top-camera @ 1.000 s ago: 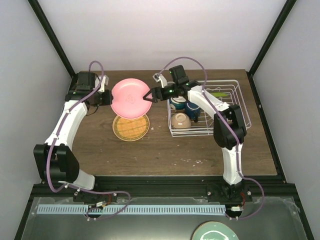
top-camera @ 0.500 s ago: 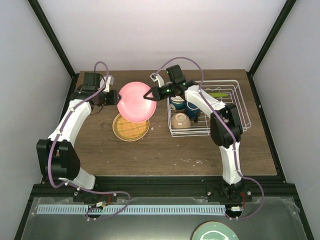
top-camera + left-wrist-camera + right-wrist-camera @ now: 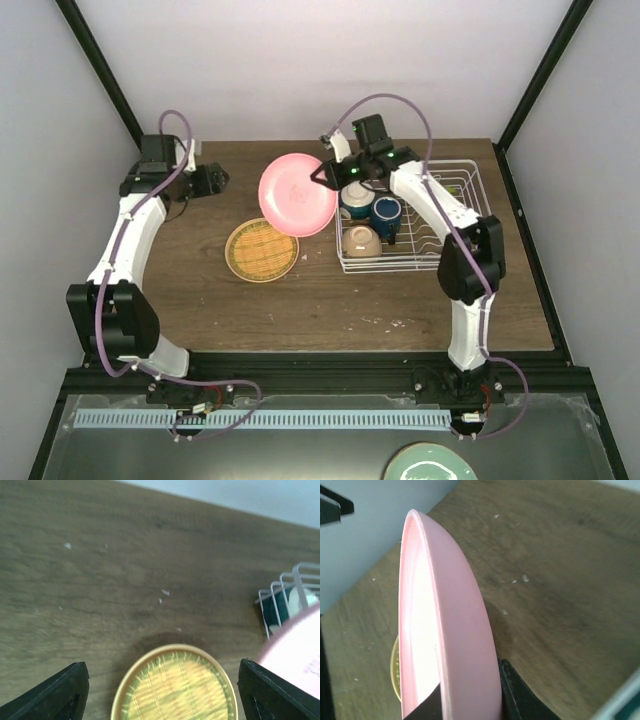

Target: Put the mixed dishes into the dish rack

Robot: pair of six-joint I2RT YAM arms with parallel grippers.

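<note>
Your right gripper (image 3: 322, 177) clamps the pink plate (image 3: 297, 196) by its rim, tilted on edge. Your left gripper (image 3: 214, 181) stands wide apart, the woven yellow plate (image 3: 175, 690) below it.

pink plate (image 3: 455, 630) smooth, faintly glossy; yellow plate (image 3: 175, 687) woven-textured; table (image 3: 100, 580) matt wood grain.

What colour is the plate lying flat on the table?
Woven-pattern yellow plate; left wrist view shows it best.
</note>
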